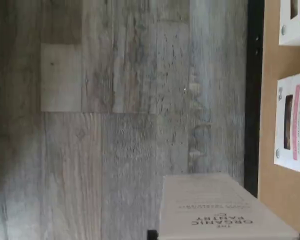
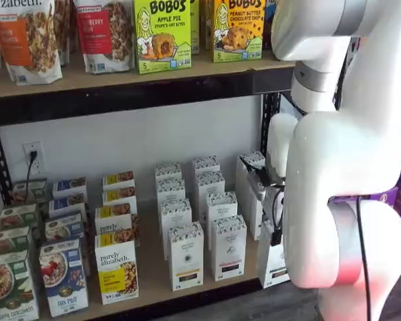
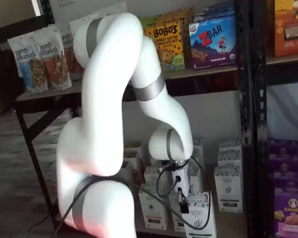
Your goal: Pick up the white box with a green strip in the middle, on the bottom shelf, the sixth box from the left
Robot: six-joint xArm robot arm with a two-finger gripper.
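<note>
The white box point(image 3: 201, 216), a tall carton with a black-speckled top band, sits in my gripper point(image 3: 185, 198), out in front of the bottom shelf point(image 2: 187, 304). In a shelf view the box point(image 2: 273, 265) shows a dark strip low on its front, and the arm hides its right side. My gripper point(image 2: 271, 224) is shut on the box from above. In the wrist view the box point(image 1: 225, 210) lies close to the camera, over the grey floor and just outside the shelf's black rail point(image 1: 252, 100).
Rows of similar white cartons point(image 2: 186, 255) stand on the bottom shelf, with cereal boxes point(image 2: 63, 275) further left. A pink-striped and a yellow-striped white box stand on the wooden board. A black upright point(image 3: 258, 124) and purple boxes point(image 3: 288, 213) stand to the right. Snack boxes fill the upper shelf point(image 2: 120, 80).
</note>
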